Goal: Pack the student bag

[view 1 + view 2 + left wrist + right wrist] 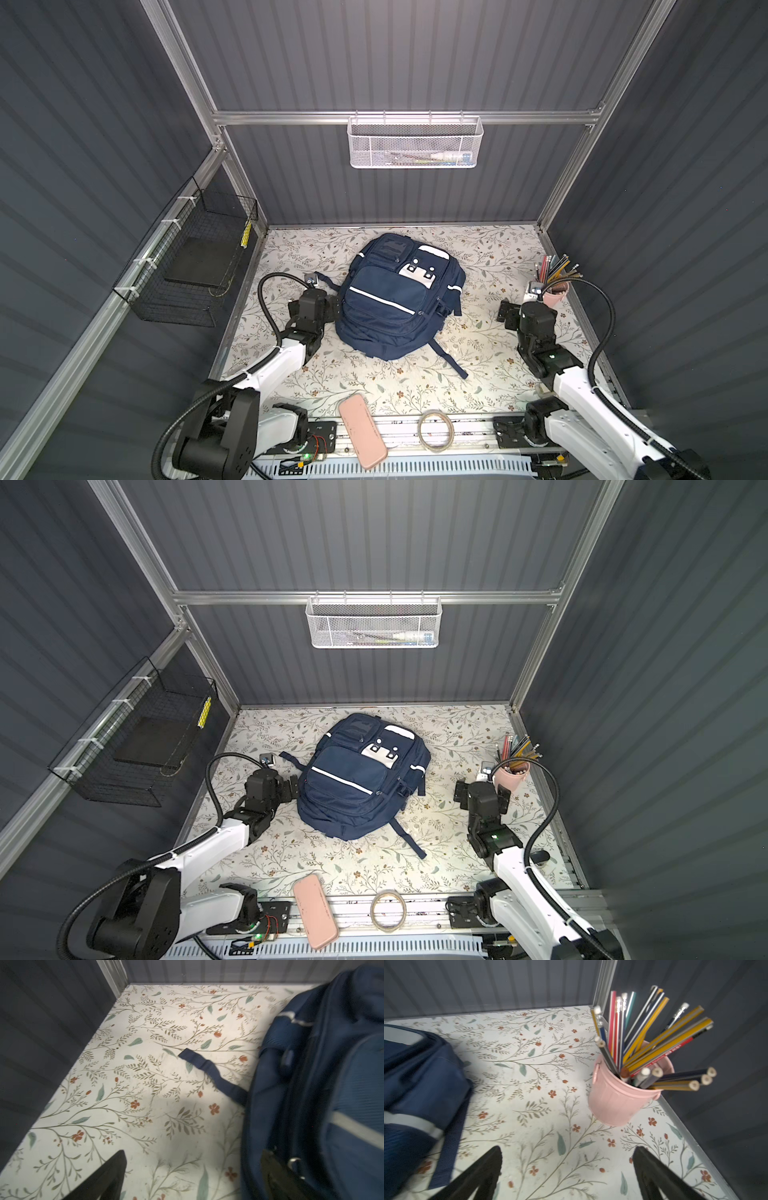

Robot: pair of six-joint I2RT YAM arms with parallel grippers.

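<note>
The student bag [386,316], centre of both top views, was matt woven navy cloth, with ribbed webbing straps [207,1067] and a smoother, paler stripe [384,300]. The worktop [490,266] looked a smooth printed sheet with a dull sheen. At right, the pink pot [614,1101] was ribbed painted metal, satin, holding lacquered wooden pencils [646,1029]. The white basket [413,145] above was perforated metal; the black basket [183,299] at left, thin wire mesh. The pink case [362,432] below looked smooth and matt.

student bag [395,299] | navy, white stripes | front-up, zipped | table centre
</note>
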